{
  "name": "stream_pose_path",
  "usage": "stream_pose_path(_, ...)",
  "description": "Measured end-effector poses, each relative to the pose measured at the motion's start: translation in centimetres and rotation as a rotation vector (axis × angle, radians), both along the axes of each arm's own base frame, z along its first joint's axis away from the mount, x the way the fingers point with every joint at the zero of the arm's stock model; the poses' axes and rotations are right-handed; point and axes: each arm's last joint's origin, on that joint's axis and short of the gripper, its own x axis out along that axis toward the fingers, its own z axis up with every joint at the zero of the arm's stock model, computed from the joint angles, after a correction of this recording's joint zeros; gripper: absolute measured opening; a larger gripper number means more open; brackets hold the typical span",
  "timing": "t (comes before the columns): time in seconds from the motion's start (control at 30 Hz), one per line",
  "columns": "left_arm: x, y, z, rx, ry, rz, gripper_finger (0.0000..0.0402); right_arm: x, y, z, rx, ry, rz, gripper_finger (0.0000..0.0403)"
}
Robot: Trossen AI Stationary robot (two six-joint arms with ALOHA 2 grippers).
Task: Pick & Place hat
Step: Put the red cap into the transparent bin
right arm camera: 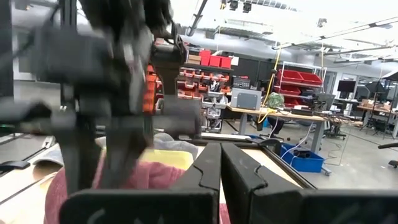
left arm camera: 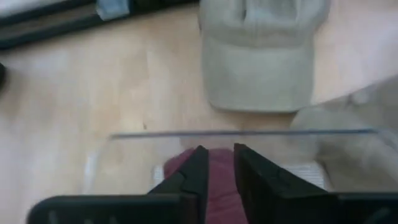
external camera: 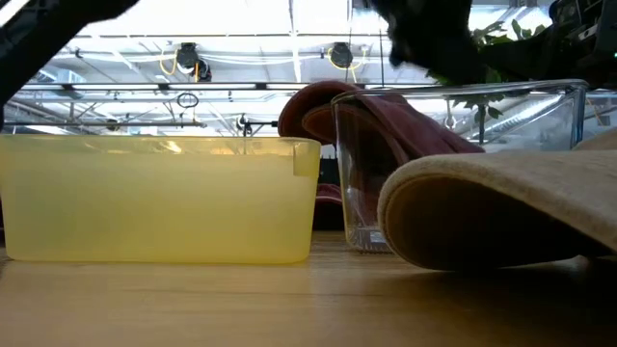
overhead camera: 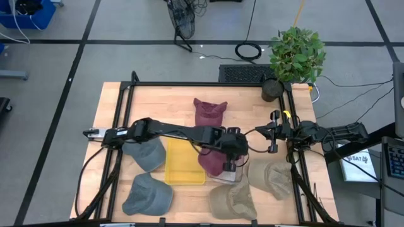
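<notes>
Our left gripper (left arm camera: pixel 217 163) shows its jaws slightly parted, hovering above the maroon fabric hat (overhead camera: pixel 211 161) that lies in the clear plastic bin (overhead camera: pixel 228 175) at table centre. Our right gripper (overhead camera: pixel 273 133), at three o'clock from it, is clenched on nothing. The yellow plastic tub (overhead camera: pixel 184 161) sits at nine o'clock, just beside the bin.

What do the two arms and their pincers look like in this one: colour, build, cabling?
Both arms are dark, jointed, with black cables trailing along them. The left pincer has two flat black tapered fingers; the right pincer matches. The right arm carries a small yellow marking near its wrist.
</notes>
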Motion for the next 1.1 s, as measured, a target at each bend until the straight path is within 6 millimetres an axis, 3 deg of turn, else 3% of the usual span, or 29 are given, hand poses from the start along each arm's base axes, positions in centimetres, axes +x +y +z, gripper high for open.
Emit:
stream_pose_path(0.1,-1.6,-0.5,3.1,0.035,-0.036,-0.024,0.0110,0.0,0.0,0.0,0.000,-0.001,0.000,0.0000)
stream_pose_path(0.23,-5.9,-1.0,9.6,0.076,-0.091,-0.042,0.0116,0.0,0.0,0.0,0.000,0.000,0.000,0.0000)
stream_pose_path(0.4,-13.0,-1.1,17.5,0.142,-0.212,0.019,0.0075,0.0,0.0,-0.1,0.000,0.005,0.000,0.0000)
stream_pose_path(0.57,-19.5,0.5,22.0,0.145,-0.247,0.108,0.0013,0.0,0.0,-0.1,0.010,0.004,0.002,0.0000)
stream_pose_path(0.7,-23.5,1.9,23.4,0.140,-0.267,0.204,0.0011,0.0,0.0,-0.1,0.033,0.002,0.007,0.0000)
stream_pose_path(0.87,-28.5,4.1,23.3,0.138,-0.297,0.340,0.0005,0.0,0.0,-0.1,0.033,0.002,0.007,0.0000)
stream_pose_path(0.97,-30.9,5.4,21.9,0.109,-0.342,0.412,0.0006,0.0,0.0,0.0,0.033,0.002,0.007,0.0000)
stream_pose_path(1.1,-33.1,6.7,18.5,0.070,-0.381,0.482,0.0004,0.0,0.0,-0.1,0.027,0.002,0.006,0.0000)
